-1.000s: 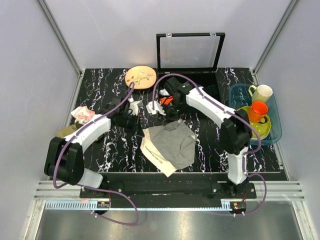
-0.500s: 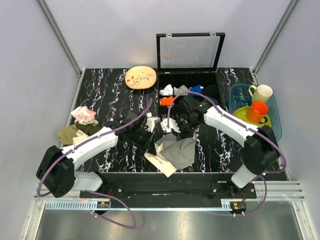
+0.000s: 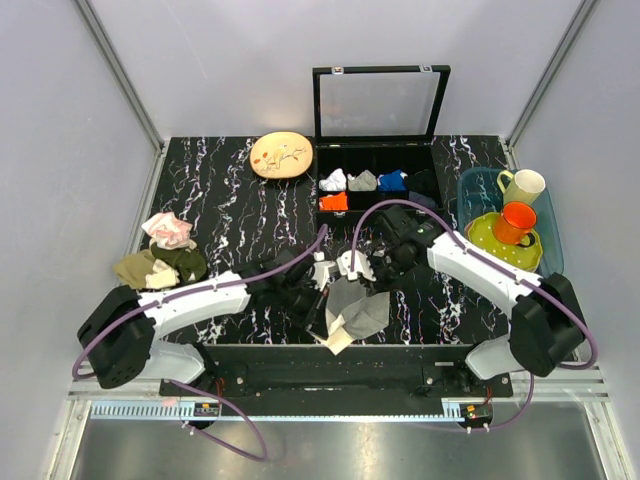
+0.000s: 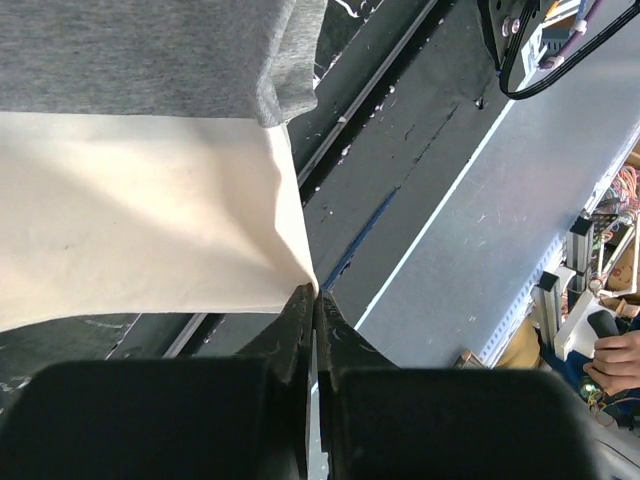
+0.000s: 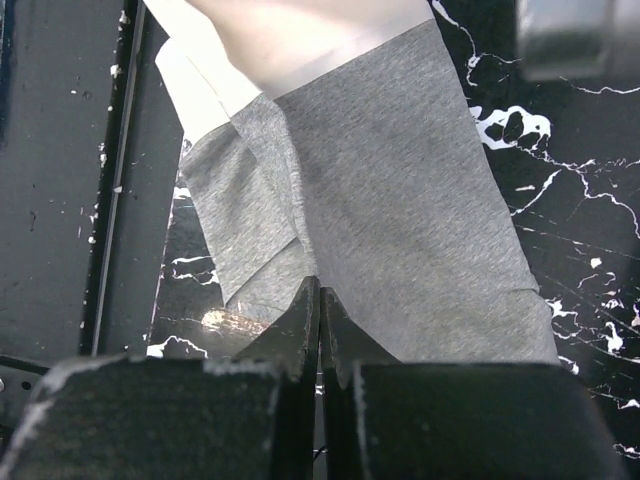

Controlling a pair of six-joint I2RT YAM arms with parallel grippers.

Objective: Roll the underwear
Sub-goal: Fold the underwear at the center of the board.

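Note:
The underwear (image 3: 360, 308) is grey cloth with a cream band. It lies folded over on the black marble table (image 3: 230, 200), close to the front edge. My left gripper (image 3: 322, 292) is shut on a corner of the cream band (image 4: 140, 220), its tips (image 4: 315, 292) pinching the cloth above the table's front rail. My right gripper (image 3: 356, 270) is shut on a grey fold of the underwear (image 5: 400, 200), its tips (image 5: 319, 285) on the cloth's edge. The two grippers are close together over the underwear.
A black organiser box (image 3: 430, 160) with its lid up holds small rolled cloths at the back. A wooden plate (image 3: 281, 155) lies beside it. A blue basket (image 3: 470, 190) with mugs stands at right. Pink-and-white cloth (image 3: 168, 230) and olive-tan cloths (image 3: 160, 267) lie at left.
Both grippers have moved from the middle of the table toward the near edge, carrying the underwear's far edge over itself. The cloth now shows smaller and folded.

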